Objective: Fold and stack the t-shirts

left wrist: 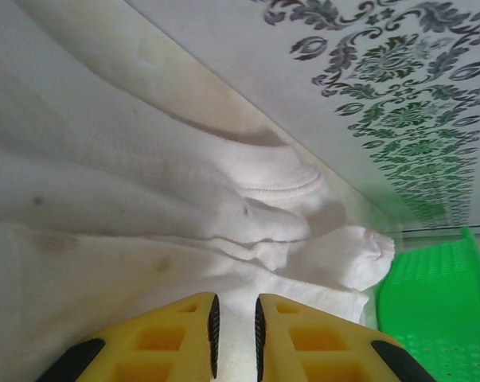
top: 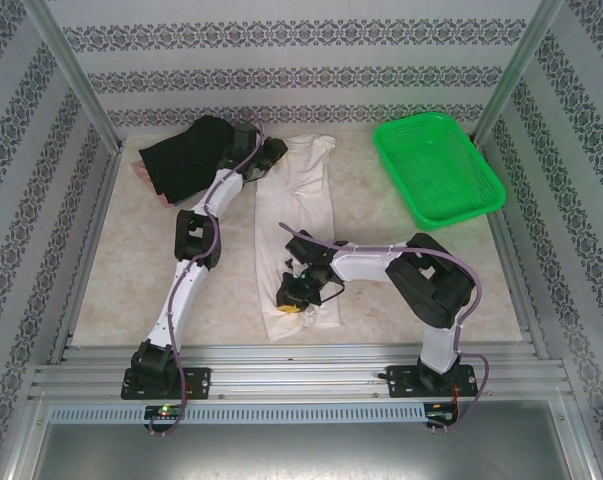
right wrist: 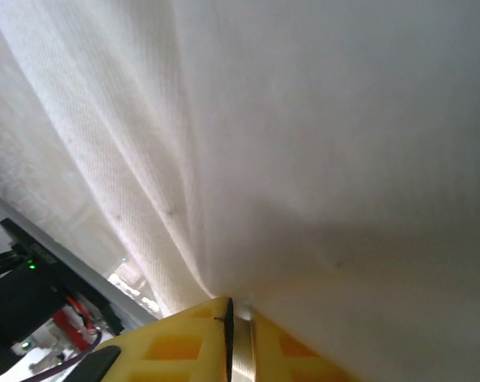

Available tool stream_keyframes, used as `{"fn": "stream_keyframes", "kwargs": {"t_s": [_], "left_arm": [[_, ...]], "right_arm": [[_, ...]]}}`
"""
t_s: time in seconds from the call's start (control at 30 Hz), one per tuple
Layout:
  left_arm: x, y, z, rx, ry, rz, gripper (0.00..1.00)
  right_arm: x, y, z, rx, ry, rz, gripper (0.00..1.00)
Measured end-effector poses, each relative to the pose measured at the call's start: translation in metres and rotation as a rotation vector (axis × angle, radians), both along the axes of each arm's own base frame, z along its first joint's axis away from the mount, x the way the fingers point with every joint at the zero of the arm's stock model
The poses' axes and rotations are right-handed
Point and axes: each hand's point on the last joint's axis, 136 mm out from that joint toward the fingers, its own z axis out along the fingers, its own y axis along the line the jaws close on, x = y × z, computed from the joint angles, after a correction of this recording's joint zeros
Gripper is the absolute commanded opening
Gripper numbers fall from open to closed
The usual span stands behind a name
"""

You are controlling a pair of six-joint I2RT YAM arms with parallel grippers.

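Left gripper (top: 266,152) sits on the far end of the cream-white t-shirt (top: 296,200), its yellow fingers (left wrist: 184,338) drawn almost together on a fold of hem; right gripper (top: 299,292) is at the near end, jaws pressed tight, cloth fanning up and away from the pinch in its wrist view; the shirt runs as a long narrow strip between the two tools; it looks light, limp and quick to sag or bunch, so it likely wants edge or corner grips, pulled taut; black t-shirt (top: 186,158) lies crumpled just left of the left gripper; green basket (top: 436,175) is off to its right.
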Motion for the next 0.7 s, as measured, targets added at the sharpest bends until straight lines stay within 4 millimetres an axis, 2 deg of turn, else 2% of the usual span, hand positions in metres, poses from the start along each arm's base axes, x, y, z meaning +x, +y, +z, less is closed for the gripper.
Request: {"fn": "stream_keyframes", "kwargs": {"t_s": [0.07, 0.13, 0.23, 0.3, 0.37, 0.47, 0.57, 0.63, 0.7], "left_arm": [[0.000, -0.006, 0.001, -0.016, -0.007, -0.002, 0.24], [0.000, -0.009, 0.004, -0.023, -0.012, -0.004, 0.32], [-0.002, -0.013, 0.015, -0.023, -0.017, -0.015, 0.54], [-0.006, -0.012, 0.029, -0.025, -0.005, -0.019, 0.65], [-0.009, -0.008, 0.056, -0.028, -0.014, -0.017, 0.72], [-0.018, -0.002, 0.132, -0.033, -0.084, -0.015, 0.77], [-0.048, 0.006, 0.241, -0.016, -0.202, -0.034, 0.78], [-0.089, 0.013, 0.316, 0.020, -0.280, -0.049, 0.79], [-0.142, 0.016, 0.369, 0.066, -0.325, -0.064, 0.79]], "right_arm": [[-0.003, 0.003, 0.001, 0.008, 0.004, 0.003, 0.22], [-0.007, 0.007, 0.003, 0.016, 0.006, 0.012, 0.29], [-0.008, 0.005, 0.012, 0.022, -0.008, 0.017, 0.41], [-0.009, 0.001, 0.028, 0.027, -0.033, 0.018, 0.50], [-0.008, -0.004, 0.054, 0.047, -0.091, 0.019, 0.54], [-0.003, -0.021, 0.113, 0.106, -0.221, -0.004, 0.67], [0.003, -0.057, 0.169, 0.145, -0.373, -0.069, 0.76], [0.005, -0.088, 0.193, 0.155, -0.447, -0.129, 0.78], [0.004, -0.118, 0.199, 0.148, -0.481, -0.185, 0.80]]}}
